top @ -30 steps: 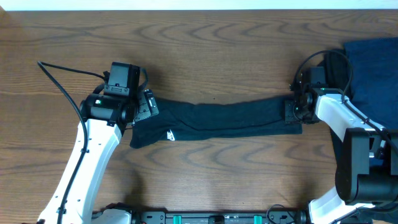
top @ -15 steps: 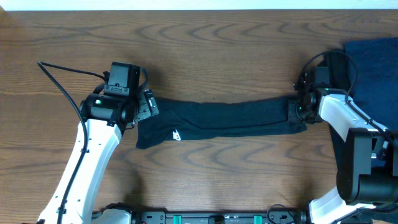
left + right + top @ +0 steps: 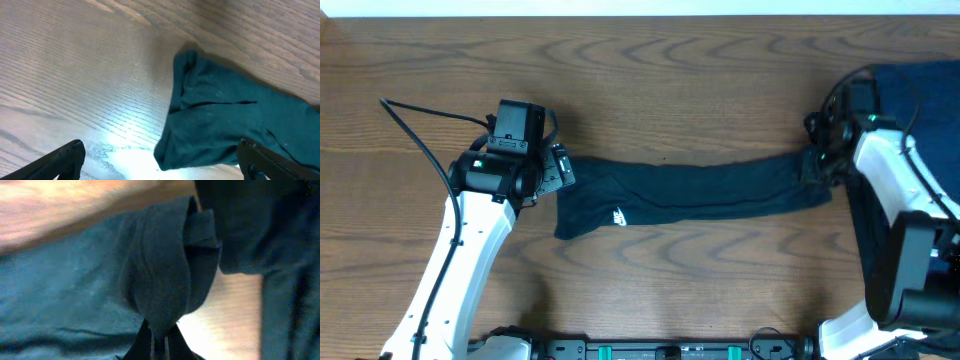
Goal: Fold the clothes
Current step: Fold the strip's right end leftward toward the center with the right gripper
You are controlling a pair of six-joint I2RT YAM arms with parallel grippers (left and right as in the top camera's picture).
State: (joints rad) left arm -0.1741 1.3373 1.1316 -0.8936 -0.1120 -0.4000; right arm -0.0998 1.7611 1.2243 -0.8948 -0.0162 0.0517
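While tight in right claw [image 3: 817, 167], T-shirt [image 3: 690, 187] lengthwise left-to-right; left claw [image 3: 560, 169] wide apart.

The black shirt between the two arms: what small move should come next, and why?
Probably the right gripper should lift its end of the T-shirt and carry it toward the left end. It is shut on bunched fabric, the shirt lies in a long band, and the left gripper stands open beside that end.

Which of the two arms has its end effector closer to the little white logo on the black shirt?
Left. The left end effector, open, sits at the end of the shirt near the white logo; the right end effector pinches the opposite end.
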